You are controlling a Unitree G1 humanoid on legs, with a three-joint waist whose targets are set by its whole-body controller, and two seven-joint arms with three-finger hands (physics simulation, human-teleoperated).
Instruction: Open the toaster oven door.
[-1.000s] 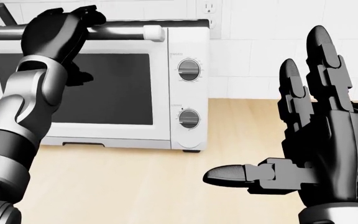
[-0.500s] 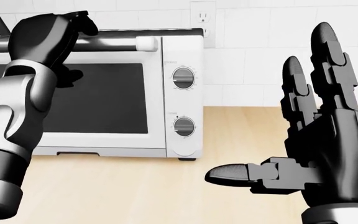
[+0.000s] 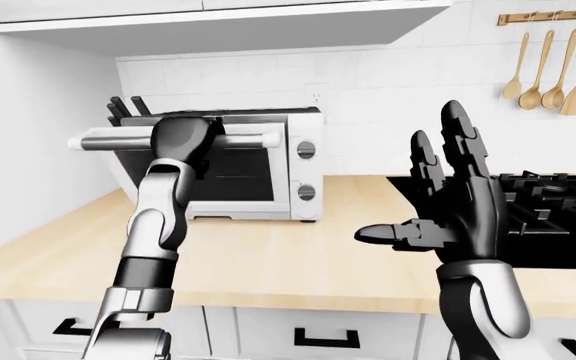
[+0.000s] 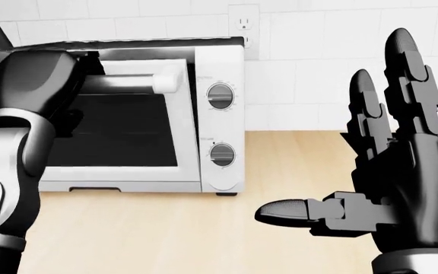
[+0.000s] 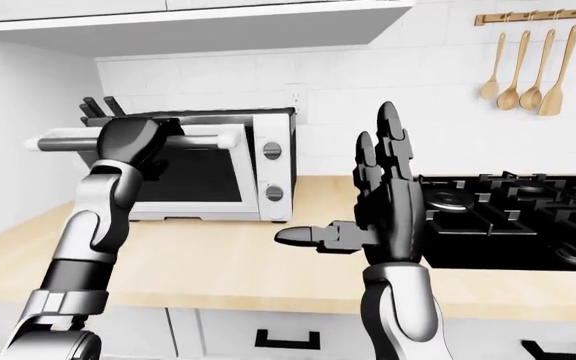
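Observation:
A white toaster oven [image 3: 303, 171] with two knobs stands on the wooden counter [image 3: 288, 255] against the tiled wall. Its dark glass door [image 4: 128, 128] is tilted out at the top, with a gap showing between door and oven body. My left hand [image 3: 183, 139] is shut round the door's grey bar handle [image 4: 131, 83], near the bar's middle. My right hand [image 3: 423, 195] is open and empty, held upright with fingers spread, to the right of the oven and well clear of it.
A black gas stove [image 3: 548, 217] is set into the counter at the right. Wooden spoons [image 3: 548, 67] hang on the wall above it. A knife block [image 3: 128, 109] stands behind the oven's left end. Drawers with black pulls [image 3: 325, 339] run below the counter.
My left hand has pulled the handle down and toward me, and the door's top has swung out from the oven. The view shifted slightly. The right hand has hardly moved.

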